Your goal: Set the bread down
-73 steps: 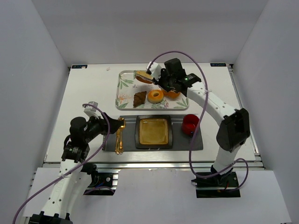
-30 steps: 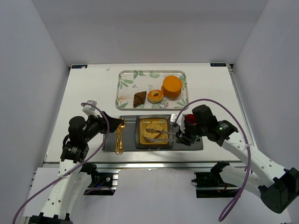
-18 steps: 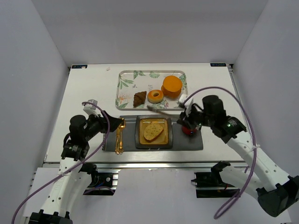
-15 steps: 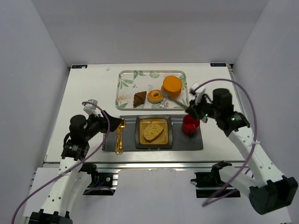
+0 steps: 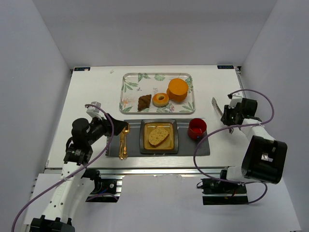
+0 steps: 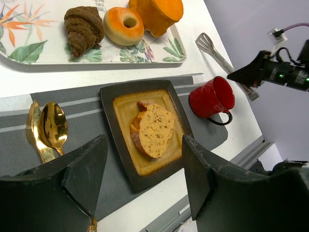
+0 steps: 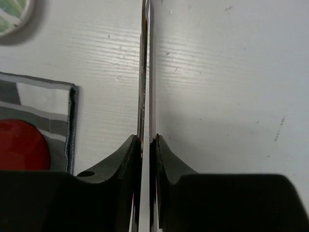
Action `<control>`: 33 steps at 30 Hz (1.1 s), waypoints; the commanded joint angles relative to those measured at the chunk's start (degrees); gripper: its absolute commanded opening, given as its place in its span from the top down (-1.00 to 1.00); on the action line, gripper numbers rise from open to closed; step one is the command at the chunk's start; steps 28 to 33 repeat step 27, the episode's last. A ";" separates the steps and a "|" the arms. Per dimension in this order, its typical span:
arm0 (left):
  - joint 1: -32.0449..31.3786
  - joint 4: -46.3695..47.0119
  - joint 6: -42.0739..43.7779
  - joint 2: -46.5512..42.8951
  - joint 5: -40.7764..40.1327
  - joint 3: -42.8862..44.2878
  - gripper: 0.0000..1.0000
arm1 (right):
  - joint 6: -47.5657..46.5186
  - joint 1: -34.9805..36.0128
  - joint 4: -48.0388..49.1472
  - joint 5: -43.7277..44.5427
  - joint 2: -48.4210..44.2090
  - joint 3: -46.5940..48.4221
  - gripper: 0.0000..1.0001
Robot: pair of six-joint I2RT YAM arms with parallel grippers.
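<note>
White table, grey walls, plated bread

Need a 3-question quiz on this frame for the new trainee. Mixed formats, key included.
1. True or false: the bread lies on the square plate.
2. What does the right end effector hold? A) a knife B) tongs C) a cloth
3. Fill in: right of the plate, on the grey mat, stands a red ____.
Key: 1 true; 2 B; 3 mug.
</note>
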 commanded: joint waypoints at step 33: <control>-0.25 0.11 0.58 1.44 0.93 2.34 -0.44 | -6.42 1.47 -7.59 1.51 -2.94 14.13 -0.79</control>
